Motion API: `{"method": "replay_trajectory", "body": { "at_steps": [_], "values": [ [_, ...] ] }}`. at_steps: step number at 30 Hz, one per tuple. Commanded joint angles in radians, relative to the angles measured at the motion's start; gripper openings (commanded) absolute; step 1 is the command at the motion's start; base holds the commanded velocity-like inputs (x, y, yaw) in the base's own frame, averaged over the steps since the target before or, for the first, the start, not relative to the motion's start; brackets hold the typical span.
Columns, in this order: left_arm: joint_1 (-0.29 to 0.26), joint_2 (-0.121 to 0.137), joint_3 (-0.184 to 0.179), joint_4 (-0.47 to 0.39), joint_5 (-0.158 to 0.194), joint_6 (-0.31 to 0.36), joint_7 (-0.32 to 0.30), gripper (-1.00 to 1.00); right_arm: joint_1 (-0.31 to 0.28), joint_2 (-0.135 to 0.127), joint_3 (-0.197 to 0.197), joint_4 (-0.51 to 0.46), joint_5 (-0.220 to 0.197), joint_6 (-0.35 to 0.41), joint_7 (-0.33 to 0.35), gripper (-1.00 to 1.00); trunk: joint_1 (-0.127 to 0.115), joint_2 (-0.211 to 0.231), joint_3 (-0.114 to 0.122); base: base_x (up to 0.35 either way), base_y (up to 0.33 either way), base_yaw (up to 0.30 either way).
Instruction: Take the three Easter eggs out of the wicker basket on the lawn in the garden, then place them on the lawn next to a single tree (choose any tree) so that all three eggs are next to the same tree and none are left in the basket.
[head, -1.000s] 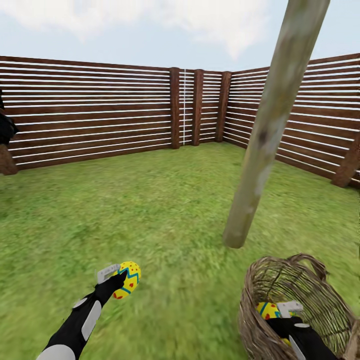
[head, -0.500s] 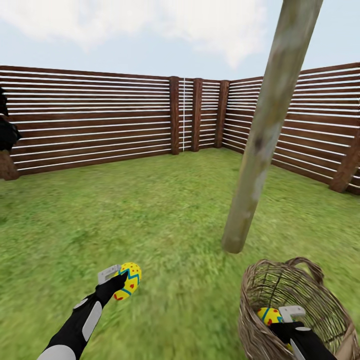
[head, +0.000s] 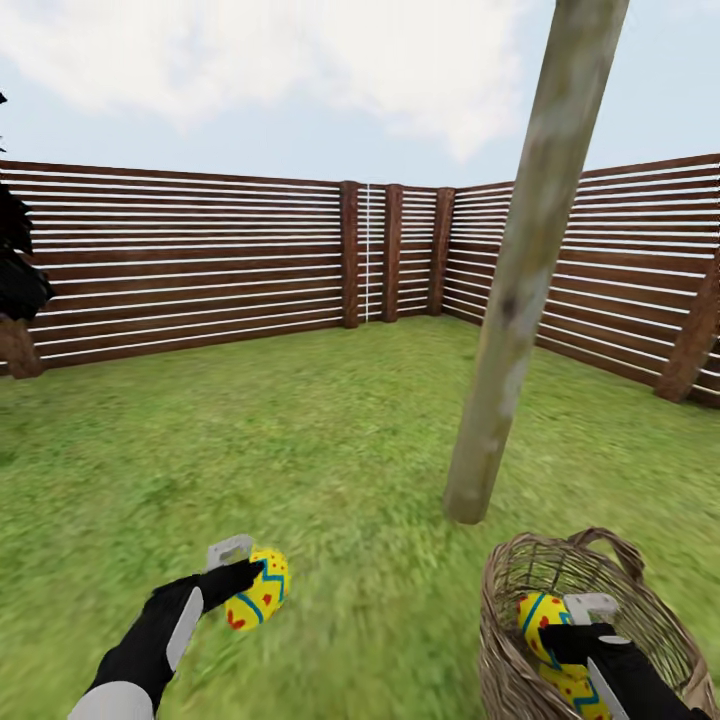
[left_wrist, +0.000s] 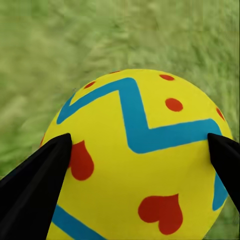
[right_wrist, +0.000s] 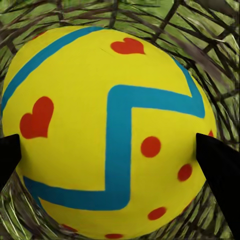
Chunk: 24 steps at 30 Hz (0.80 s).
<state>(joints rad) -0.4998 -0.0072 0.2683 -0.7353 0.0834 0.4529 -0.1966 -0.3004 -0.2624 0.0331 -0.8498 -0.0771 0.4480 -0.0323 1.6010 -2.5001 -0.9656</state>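
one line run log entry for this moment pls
left gripper: shut on egg, over lawn | right gripper: shut on second egg, inside basket | tree ahead

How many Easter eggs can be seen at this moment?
3: one egg in the left gripper over the lawn, one egg in the right gripper inside the basket, a third partly visible below it in the basket.

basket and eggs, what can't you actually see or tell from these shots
- Third egg: the head view shows only part of it, in the basket beneath the egg in the right gripper; the basket floor is cut off by the frame edge and hidden by the right arm.
- Tree crown: cut off at the top of the head view.
- Wrist views: each egg blocks what lies beyond.
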Motion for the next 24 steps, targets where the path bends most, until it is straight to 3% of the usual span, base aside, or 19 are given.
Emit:
{"method": "replay_trajectory", "body": {
  "at_steps": [1,3,6,16,24],
  "values": [
    [0.004,0.002,0.005,0.002,-0.010,0.052,-0.002,-1.00,0.000,0.004,-0.002,-0.022,-0.009,0.060,-0.003,-1.00,-0.001,0.000,0.003,0.000,0.000,0.000],
    [0.023,0.012,0.010,0.081,-0.018,0.013,0.003,-1.00,0.000,0.013,-0.004,-0.044,-0.009,0.121,-0.004,-1.00,-0.005,0.007,0.010,0.000,0.000,0.000],
    [0.027,0.016,0.009,0.119,-0.019,-0.061,0.007,-1.00,0.000,0.009,-0.009,-0.044,-0.008,0.133,-0.004,-1.00,-0.016,0.028,0.019,0.000,0.000,0.000],
    [0.027,0.014,0.007,0.119,-0.020,-0.060,0.006,-1.00,0.000,0.018,-0.004,-0.015,-0.004,0.130,-0.005,-1.00,-0.055,0.098,0.051,0.000,0.000,0.000],
    [0.033,0.019,0.006,0.127,-0.016,-0.066,0.006,-1.00,0.001,0.011,-0.007,0.002,-0.010,0.128,0.003,-1.00,-0.078,0.140,0.069,0.000,0.000,0.000]
  ]
}}
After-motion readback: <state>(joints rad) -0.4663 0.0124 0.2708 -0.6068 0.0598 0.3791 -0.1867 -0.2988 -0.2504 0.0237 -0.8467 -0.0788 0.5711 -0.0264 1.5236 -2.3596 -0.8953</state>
